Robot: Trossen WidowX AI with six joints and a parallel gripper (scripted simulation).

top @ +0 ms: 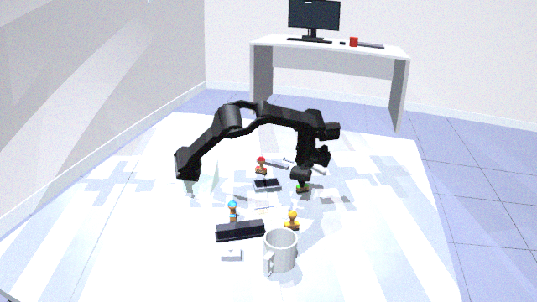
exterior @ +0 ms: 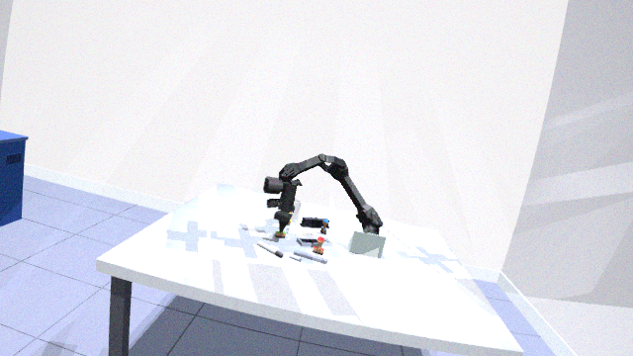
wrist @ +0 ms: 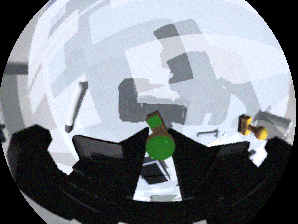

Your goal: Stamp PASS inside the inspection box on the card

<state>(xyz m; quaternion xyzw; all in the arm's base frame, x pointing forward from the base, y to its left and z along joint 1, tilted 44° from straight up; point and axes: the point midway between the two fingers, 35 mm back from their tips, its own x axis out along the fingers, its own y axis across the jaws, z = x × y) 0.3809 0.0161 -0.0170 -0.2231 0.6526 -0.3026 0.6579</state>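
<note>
My gripper (top: 301,180) (exterior: 282,226) (wrist: 158,131) points down and is shut on the green stamp (top: 302,189) (exterior: 281,235) (wrist: 160,146). The stamp is upright, its base at the bench top; its lettering cannot be read. The ink pad (top: 267,184) (exterior: 308,241) (wrist: 154,173), dark in a grey tray, lies beside it, toward the arm's base. The pale card (top: 263,211) lies between the pad and the black block in the top view; its box is too faint to make out clearly.
A red stamp (top: 261,160) (exterior: 320,240), a blue stamp (top: 232,205) (exterior: 324,222) and a yellow stamp (top: 292,215) (wrist: 261,133) stand around. A black block (top: 240,231), a mug (top: 280,252), a small light box (top: 231,255), a grey bar (exterior: 311,257) and a marker (exterior: 270,248) (wrist: 76,107) are also there.
</note>
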